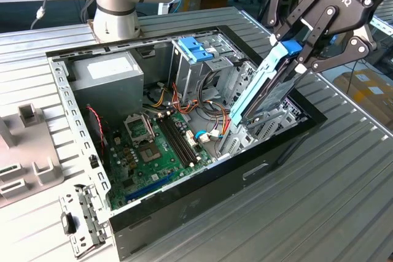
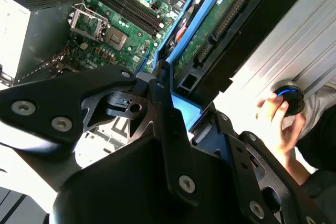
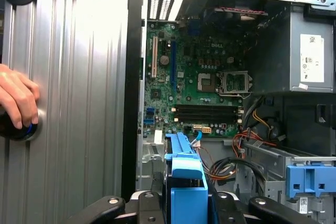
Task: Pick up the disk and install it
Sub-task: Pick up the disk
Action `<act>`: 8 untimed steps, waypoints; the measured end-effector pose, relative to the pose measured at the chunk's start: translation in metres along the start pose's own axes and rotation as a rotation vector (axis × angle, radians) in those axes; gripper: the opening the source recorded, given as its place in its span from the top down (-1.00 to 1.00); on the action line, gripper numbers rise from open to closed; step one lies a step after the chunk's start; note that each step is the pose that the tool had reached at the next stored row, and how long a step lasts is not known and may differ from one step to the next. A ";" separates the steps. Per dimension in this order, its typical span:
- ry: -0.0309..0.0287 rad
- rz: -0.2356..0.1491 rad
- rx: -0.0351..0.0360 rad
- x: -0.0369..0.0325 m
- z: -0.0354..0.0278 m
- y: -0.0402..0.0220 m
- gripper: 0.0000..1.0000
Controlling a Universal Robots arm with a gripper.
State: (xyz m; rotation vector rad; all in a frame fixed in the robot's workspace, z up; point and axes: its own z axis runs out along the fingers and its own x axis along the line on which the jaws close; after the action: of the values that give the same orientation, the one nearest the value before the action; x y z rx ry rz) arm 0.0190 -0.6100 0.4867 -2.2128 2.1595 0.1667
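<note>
Exterior view: tool (image 1: 298, 56) clenched on disk (image 1: 265, 93) by upper end; disk tilted steeply, lower end dipped inside open computer case (image 1: 245, 176), probably angled for sliding in.

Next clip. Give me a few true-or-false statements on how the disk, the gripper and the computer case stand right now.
1. The gripper has its jaws shut on the disk. True.
2. The disk lies flat on the table beside the case. False: it is held tilted over the inside of the case.
3. A grey power supply sits inside the case. True.
4. A side panel covers the case. False: it is open, and the motherboard is in plain sight.
5. In both wrist views a person's hand rests on a round knob. True.
</note>
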 end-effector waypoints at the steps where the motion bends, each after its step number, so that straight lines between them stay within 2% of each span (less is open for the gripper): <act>1: 0.0001 0.000 0.0000 0.0000 -0.0004 -0.0005 0.26; 8: 0.0001 0.000 -0.0003 -0.0003 -0.0035 -0.0041 0.26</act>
State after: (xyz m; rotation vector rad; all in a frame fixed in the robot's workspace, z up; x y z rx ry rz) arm 0.0232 -0.6100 0.4901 -2.2130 2.1596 0.1670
